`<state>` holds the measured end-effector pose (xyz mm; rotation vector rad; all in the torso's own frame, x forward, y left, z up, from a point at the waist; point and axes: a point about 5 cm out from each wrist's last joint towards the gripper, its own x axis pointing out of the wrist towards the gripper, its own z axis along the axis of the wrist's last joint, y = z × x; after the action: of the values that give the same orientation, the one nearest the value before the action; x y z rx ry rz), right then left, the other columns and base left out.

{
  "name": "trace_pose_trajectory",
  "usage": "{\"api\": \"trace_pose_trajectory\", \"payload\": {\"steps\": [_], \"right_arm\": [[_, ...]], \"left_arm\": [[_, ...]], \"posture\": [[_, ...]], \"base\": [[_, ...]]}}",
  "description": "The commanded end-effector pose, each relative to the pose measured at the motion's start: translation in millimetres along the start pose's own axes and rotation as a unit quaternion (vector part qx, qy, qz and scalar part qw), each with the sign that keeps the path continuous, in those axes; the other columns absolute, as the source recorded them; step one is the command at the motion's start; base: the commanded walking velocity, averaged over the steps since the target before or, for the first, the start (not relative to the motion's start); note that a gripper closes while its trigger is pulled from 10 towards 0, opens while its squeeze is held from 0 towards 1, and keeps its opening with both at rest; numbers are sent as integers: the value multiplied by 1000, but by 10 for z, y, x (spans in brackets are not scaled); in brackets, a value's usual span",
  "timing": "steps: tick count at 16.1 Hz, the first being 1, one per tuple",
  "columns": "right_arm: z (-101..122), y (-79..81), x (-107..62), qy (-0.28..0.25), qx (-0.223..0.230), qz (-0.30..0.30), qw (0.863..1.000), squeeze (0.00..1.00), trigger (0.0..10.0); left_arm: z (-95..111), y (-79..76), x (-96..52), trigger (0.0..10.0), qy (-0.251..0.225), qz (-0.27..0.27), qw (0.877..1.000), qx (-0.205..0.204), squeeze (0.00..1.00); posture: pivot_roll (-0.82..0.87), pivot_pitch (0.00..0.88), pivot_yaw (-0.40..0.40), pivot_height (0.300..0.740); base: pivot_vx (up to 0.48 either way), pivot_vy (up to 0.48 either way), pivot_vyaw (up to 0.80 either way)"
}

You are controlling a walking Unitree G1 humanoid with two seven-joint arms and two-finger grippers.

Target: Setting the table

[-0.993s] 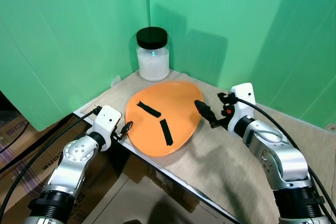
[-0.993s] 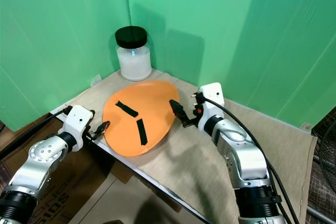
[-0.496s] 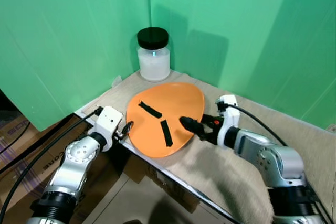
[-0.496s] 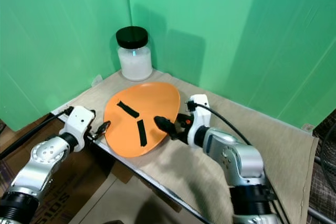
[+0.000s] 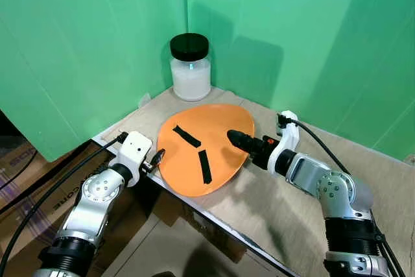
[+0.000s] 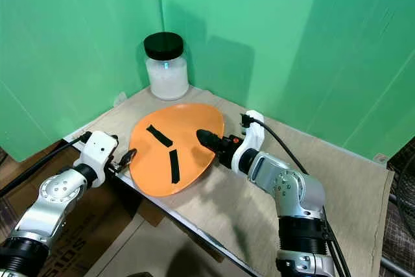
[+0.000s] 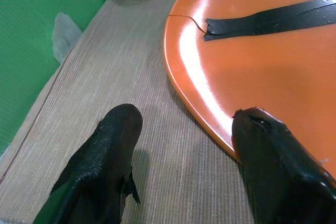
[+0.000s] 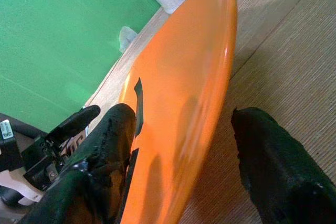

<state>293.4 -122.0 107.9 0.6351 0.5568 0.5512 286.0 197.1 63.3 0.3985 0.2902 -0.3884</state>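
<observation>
Green walls back the table point(image 5: 272, 205), where both spread claws, left claw point(image 7: 184, 166) and right claw point(image 8: 184, 150), straddle the orange plate's point(image 5: 214, 144) edges.

Hardly any readable text, brand or number anywhere. Cardboard box point(image 5: 16, 157) at approx 9 o'clock, floor level under the table edge, has dark printed letters, cut off but partly readable: "CORE". Small white tag point(image 8: 6, 129) w/ black print by the left arm's wrist, too small to read. Orange plate point(image 5: 217, 150) carries two black tape strips, no writing on them. Jar point(image 5: 190, 68) at approx 12 o'clock: black lid, white contents, a small bluish glint on the glass, no label legible.
</observation>
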Motion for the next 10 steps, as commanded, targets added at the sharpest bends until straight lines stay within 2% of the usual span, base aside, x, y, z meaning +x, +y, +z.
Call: {"api": "trace_pose_trajectory", "payload": {"steps": [1,10], "right_arm": [[23,38,21,-1,7,7,1000,0,0],[17,17,31,-7,15,0,1000,0,0]], "left_arm": [[-191,-26,-38,10000,46,-3,999,-2,0],[-108,-39,29,10000,24,12,1000,-4,0]], "posture": [[-16,0,18,740],[-30,0,17,740]], "base": [[0,0,0],[0,0,0]]}}
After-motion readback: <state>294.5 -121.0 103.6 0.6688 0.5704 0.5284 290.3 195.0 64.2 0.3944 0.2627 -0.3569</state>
